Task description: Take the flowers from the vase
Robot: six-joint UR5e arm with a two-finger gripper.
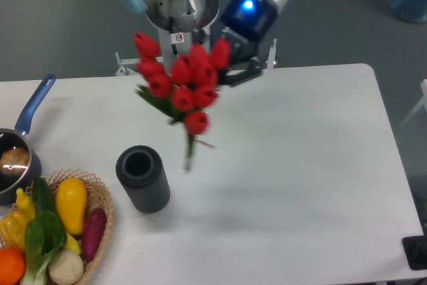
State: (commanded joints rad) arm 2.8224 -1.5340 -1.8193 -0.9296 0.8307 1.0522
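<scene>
Flowers (pixel 181 88) are held clear of the vase (pixel 143 179), pinched near the buds by the tool (pixel 230 65) (its fingers mostly hidden behind the blooms). The stems hang free above the bench (pixel 287 165), just right of the vase's open mouth.

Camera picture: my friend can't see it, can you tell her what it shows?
A robot gripper holds a bunch of red flowers in the air, stems clear of the empty dark vase on a white table.
</scene>
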